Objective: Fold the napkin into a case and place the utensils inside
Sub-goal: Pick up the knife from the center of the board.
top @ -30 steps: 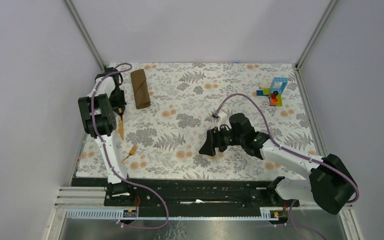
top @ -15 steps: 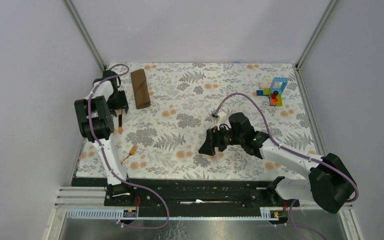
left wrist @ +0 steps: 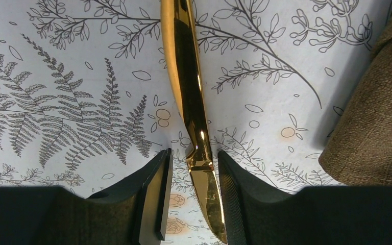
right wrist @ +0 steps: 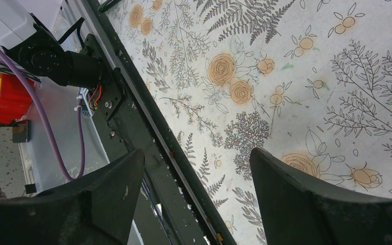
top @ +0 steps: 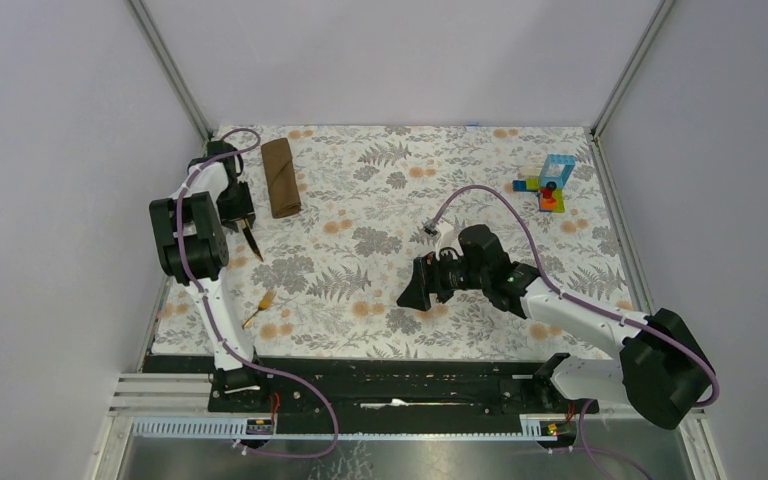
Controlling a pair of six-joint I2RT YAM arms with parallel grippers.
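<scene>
Though slim, a mirror-bright golden knife (left wrist: 186, 92), serrated, beside coarse-woven brown napkin (left wrist: 372, 132).

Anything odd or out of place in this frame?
The knife sits off-centre in the left end effector: against one finger, gap to the other. The fork lies alone at front left, far from the folded napkin.

Knife (left wrist: 188, 97) beside napkin (left wrist: 375, 122), fork (top: 261, 303) nearer front

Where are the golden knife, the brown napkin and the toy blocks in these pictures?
golden knife (left wrist: 186, 76): left wrist view, on its handle.
brown napkin (top: 281, 177): top external view, middle of the folded cloth.
toy blocks (top: 560, 166): top external view, on the light blue block.
</scene>
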